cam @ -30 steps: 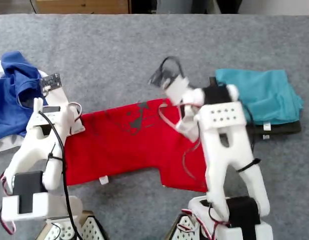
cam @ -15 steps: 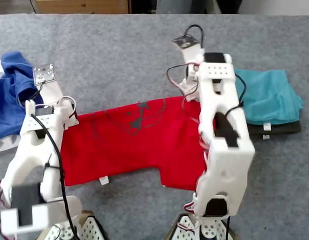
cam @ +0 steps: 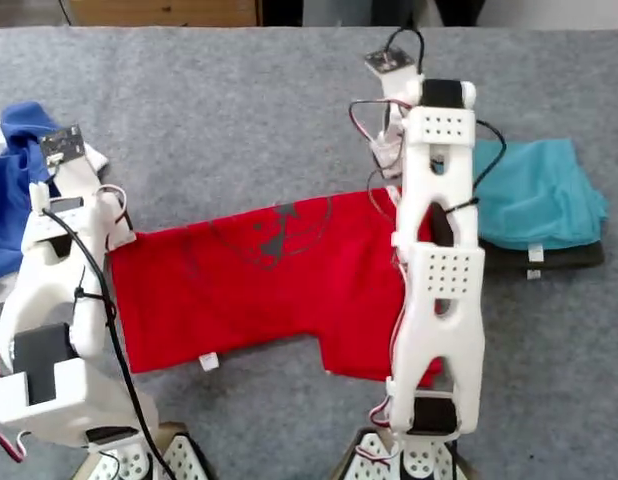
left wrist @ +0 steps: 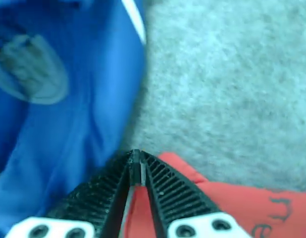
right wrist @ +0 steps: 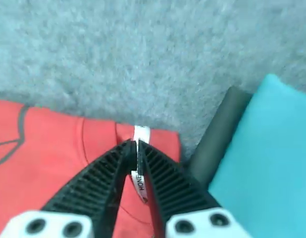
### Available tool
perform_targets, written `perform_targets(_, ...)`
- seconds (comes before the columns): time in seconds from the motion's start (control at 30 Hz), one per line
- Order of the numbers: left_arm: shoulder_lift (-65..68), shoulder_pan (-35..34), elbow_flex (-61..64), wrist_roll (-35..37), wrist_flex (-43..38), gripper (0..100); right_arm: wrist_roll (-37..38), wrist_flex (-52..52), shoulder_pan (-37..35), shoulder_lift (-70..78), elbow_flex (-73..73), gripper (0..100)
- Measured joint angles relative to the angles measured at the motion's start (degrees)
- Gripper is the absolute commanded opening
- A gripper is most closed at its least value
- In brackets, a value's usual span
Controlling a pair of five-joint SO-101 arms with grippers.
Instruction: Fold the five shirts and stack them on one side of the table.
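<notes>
A red shirt [cam: 259,280] lies spread across the middle of the grey table. My left gripper [cam: 117,238] is shut on its left corner, beside a crumpled blue shirt [cam: 9,200]. In the left wrist view the fingertips [left wrist: 136,168] meet over the red cloth [left wrist: 232,208], with the blue shirt [left wrist: 54,99] close by. My right gripper [cam: 382,190] is at the shirt's far right edge. There it [right wrist: 135,146] is shut and empty, just above the collar with its white label [right wrist: 141,134]. A folded teal shirt [cam: 534,190] rests on a folded dark shirt [cam: 549,257] at the right.
White cloth [cam: 1,290] peeks out under the blue shirt at the left edge. The teal shirt [right wrist: 262,148] and dark shirt [right wrist: 217,139] lie just beside the red collar. Bare grey table [cam: 209,110] stretches along the far side.
The right arm has stretched out toward the far side, reaching for the collar. The left gripper has moved left and farther away, pulling the shirt's left corner outward.
</notes>
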Motion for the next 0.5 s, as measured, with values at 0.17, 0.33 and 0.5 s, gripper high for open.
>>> perform_targets(0.17, -4.7, -0.4, 0.0, 0.0, 1.7, 3, 0.0, 0.3, 0.0, -2.5, -0.5, 1.4)
perform_targets(0.33, -14.7, 3.7, 0.6, -4.7, 11.3, 3, 0.1, 0.3, -0.4, -14.7, 10.2, 1.4)
perform_targets(0.5, -21.3, 6.5, 8.8, -5.5, 9.1, 3, 5.1, -1.0, -2.5, -24.1, 27.2, 1.4)
